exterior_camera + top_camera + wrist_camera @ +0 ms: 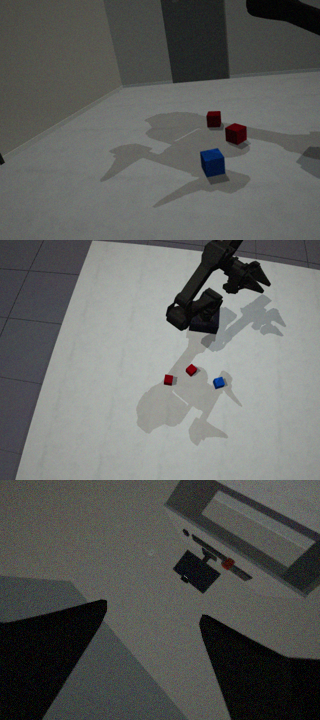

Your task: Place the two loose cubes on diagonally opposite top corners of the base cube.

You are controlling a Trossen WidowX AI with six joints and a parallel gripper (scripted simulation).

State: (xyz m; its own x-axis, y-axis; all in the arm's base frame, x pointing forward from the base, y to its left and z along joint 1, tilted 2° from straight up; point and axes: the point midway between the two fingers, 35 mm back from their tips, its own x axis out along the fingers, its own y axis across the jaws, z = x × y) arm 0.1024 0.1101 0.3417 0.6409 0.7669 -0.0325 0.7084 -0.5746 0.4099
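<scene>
Open fingers (260,274), high at one o'clock from the cubes on the table (77,420) (77,214).
Square to one red cube's (168,380) (214,119) faces before descending; the other red cube (191,369) (235,133) has the blue cube (219,382) (212,162), probably the base, at four o'clock. Wrist view misses all three.
</scene>
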